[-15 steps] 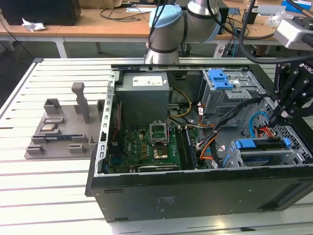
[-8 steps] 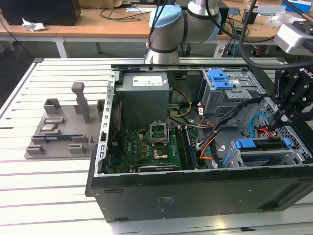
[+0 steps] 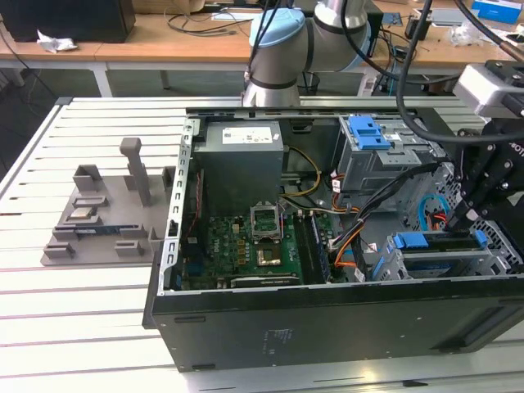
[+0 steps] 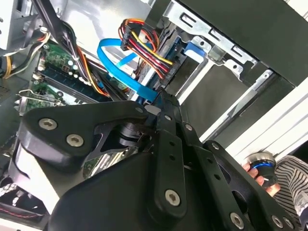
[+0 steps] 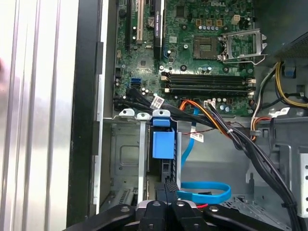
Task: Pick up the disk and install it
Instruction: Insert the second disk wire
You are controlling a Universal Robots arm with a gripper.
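Pushing the disk w/ its blue frame straight down its slot in the metal cage, the claw looks pinched shut on its edge, so go slow & don't snag the blue cable.

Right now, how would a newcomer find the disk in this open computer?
Find the open computer case, then its near corner on the exterior view's right. There a low grey cage holds the disk. Its long blue bracket marks it; the other blue latch sits farther back, atop a taller cage.
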